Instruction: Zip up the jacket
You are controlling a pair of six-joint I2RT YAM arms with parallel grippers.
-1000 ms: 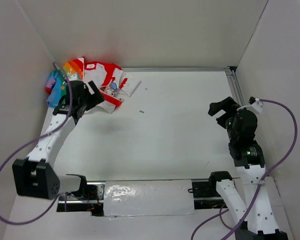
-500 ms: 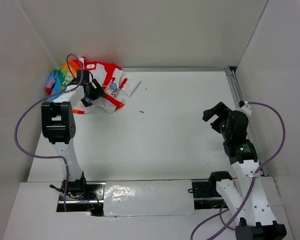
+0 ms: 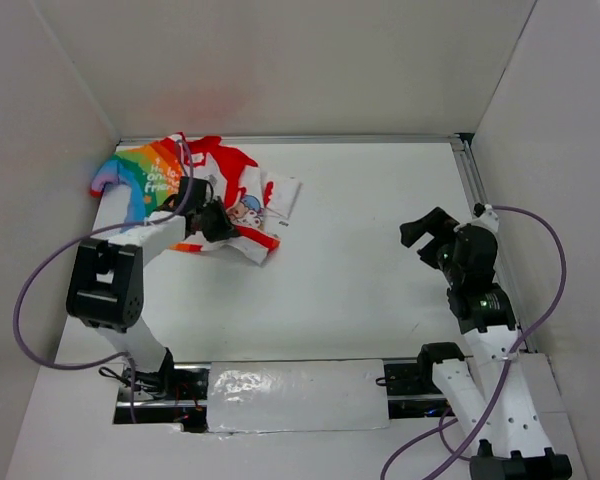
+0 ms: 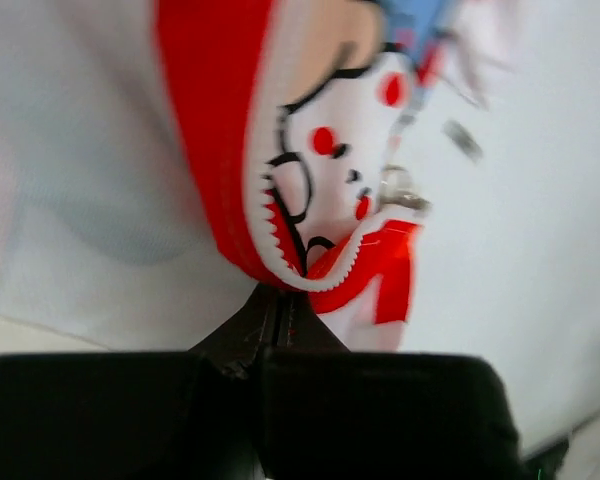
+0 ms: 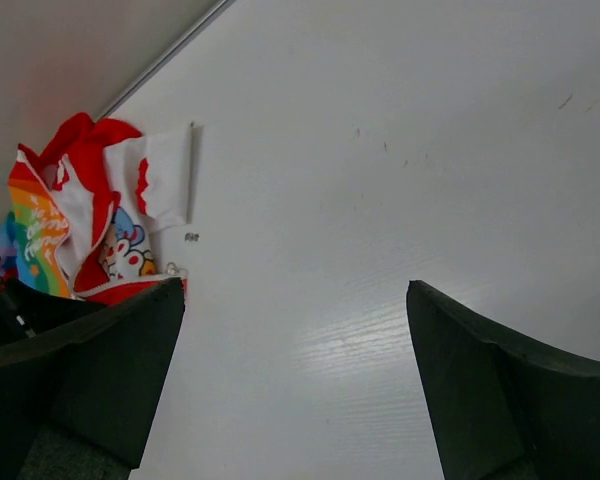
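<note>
The jacket (image 3: 220, 175) lies crumpled at the back left of the table, with a white cartoon-print front, rainbow sleeve and red trim. My left gripper (image 3: 214, 222) is shut on its near edge. In the left wrist view the closed fingertips (image 4: 278, 305) pinch the red fabric right where the white zipper teeth (image 4: 315, 283) curve round, and a small metal pull (image 4: 400, 190) shows further up. My right gripper (image 3: 427, 232) hovers open over bare table on the right, well away from the jacket (image 5: 110, 235). Its two fingers stand wide apart (image 5: 295, 295).
White walls close in the table on the left, back and right. A metal rail (image 3: 470, 175) runs along the back right edge. A silver taped strip (image 3: 295, 395) lies between the arm bases. A small dark speck (image 5: 191, 237) sits on the table beside the jacket.
My left gripper has shut on the jacket's edge and dragged it rightward and nearer, spreading it out. The right arm has shifted slightly left, still open.
</note>
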